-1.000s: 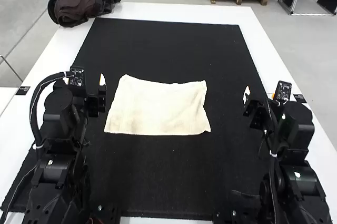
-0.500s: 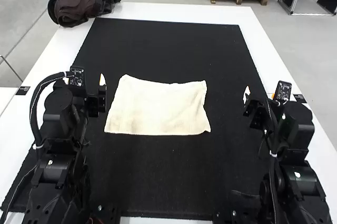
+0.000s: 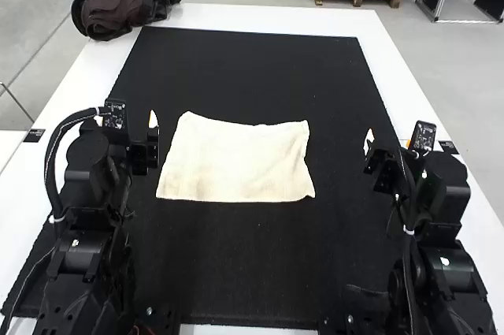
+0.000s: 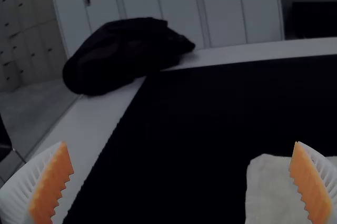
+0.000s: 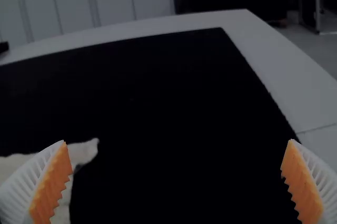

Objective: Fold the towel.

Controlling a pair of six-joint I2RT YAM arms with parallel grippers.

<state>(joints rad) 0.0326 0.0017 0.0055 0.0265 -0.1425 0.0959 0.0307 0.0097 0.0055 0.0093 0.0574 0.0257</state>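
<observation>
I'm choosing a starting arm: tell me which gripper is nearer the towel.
The left gripper: in the high view it sits close beside the towel, while a wider stretch of mat separates the right gripper from it.

The towel (image 3: 236, 160), cream and roughly rectangular, lay flat on the black mat (image 3: 252, 264), long sides running left to right, far edge dipping slightly between its corners.

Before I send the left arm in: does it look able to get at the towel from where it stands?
Probably yes: the towel lies on the black mat just beside the left gripper, whose fingers are open, and nothing appears to stand between them.
</observation>
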